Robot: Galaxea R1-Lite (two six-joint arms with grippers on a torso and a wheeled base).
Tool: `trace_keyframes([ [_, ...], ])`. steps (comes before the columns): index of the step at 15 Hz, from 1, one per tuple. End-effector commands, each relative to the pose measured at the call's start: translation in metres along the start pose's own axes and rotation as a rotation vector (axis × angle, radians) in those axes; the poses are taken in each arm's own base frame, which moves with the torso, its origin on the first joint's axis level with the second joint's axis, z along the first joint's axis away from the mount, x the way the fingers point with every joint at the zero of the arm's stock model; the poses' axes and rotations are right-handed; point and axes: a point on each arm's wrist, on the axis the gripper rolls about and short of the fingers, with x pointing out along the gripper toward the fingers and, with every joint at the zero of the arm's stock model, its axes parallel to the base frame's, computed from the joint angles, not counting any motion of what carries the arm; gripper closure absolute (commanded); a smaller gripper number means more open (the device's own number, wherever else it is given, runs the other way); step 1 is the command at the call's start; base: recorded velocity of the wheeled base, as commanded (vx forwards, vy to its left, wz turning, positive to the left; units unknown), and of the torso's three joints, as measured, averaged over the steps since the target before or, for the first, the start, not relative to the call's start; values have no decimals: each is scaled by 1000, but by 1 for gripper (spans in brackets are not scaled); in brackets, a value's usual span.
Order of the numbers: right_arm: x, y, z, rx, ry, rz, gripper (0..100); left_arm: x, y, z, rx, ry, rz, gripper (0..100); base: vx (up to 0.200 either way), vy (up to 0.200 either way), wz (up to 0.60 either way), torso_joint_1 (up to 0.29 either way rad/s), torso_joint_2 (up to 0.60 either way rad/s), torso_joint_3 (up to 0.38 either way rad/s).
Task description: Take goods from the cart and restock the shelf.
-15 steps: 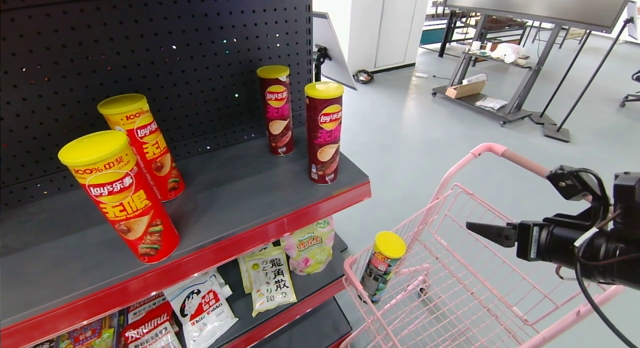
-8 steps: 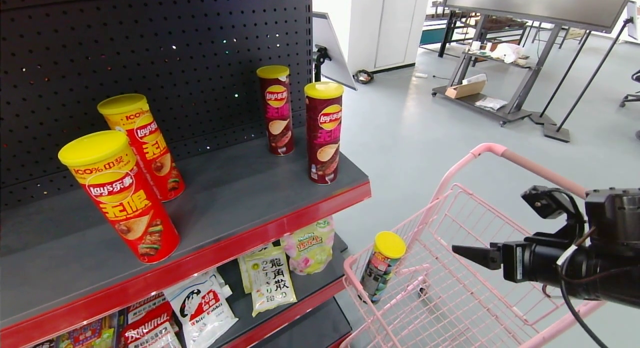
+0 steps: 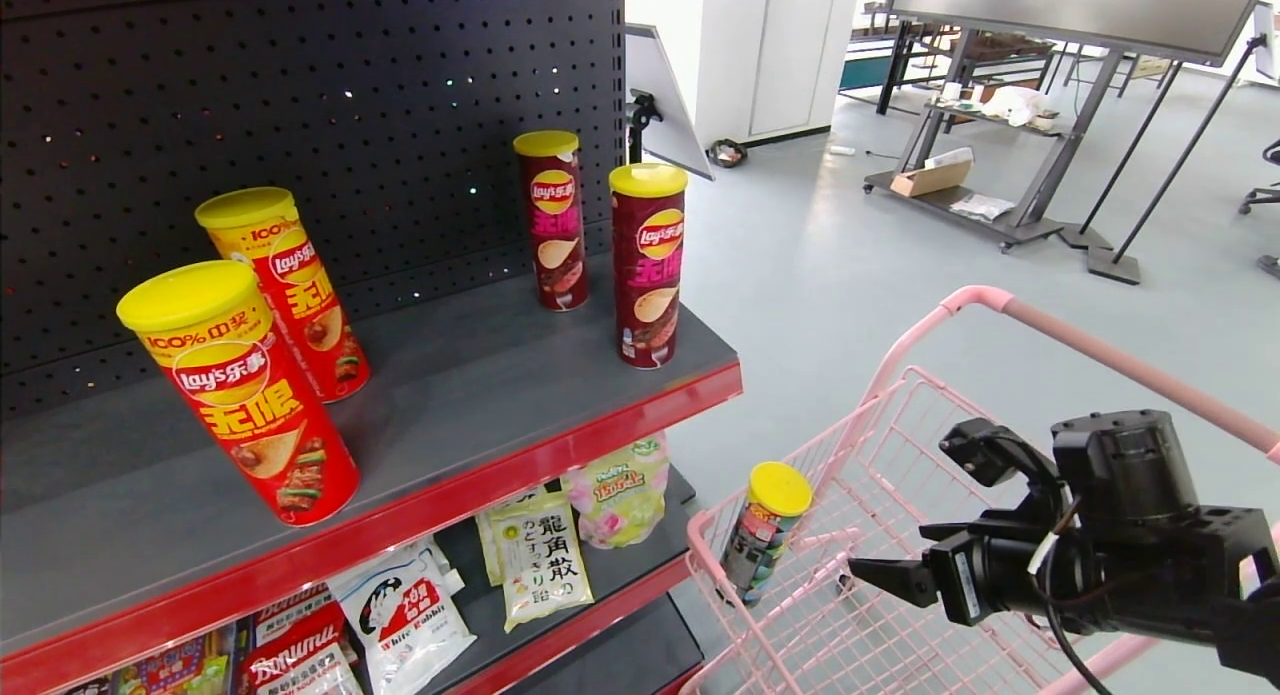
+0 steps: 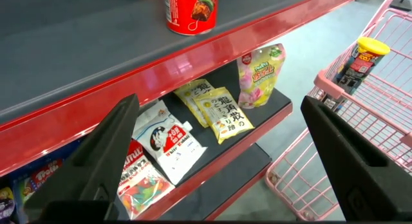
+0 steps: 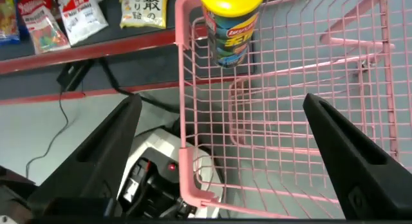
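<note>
grey shelf, four upright chip cans

We lose the cart at the bottom and right frame edges from the head, so its base is out of frame; the right gripper covers the cart's near right wall. For the yellow-lidded can in the cart's corner nearest the shelf, the lower part sits behind wire and we can't read its bottom; from the right wrist its lid is clipped. The snack bags on the lower level beside the cart have tops tucked under the red shelf lip, and those farthest from the cart are cut off. On the rack far beyond the cart, the items are too small to tell.
</note>
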Motion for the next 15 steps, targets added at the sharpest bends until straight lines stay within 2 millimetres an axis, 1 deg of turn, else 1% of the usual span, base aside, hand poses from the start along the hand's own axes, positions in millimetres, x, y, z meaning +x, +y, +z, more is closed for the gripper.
trace_keyframes([
  [1,15,-2,-1,0,43,3,0,0,0,0,0,2,0,0,0,0,0,0,0,0],
  [2,18,-2,3,-3,34,4,0,0,0,0,0,2,1,0,0,0,0,0,0,0],
  [4,21,-2,3,-3,43,4,0,0,0,0,0,2,1,0,0,0,0,0,0,0],
  [7,26,-4,1,-3,60,4,0,0,0,0,0,2,1,0,0,0,0,-121,317,178],
  [12,28,-5,4,-1,56,3,0,0,0,0,0,2,1,0,0,0,0,-146,373,224],
  [15,38,-7,4,19,43,3,0,0,0,0,0,2,0,0,0,0,0,-80,209,128],
])
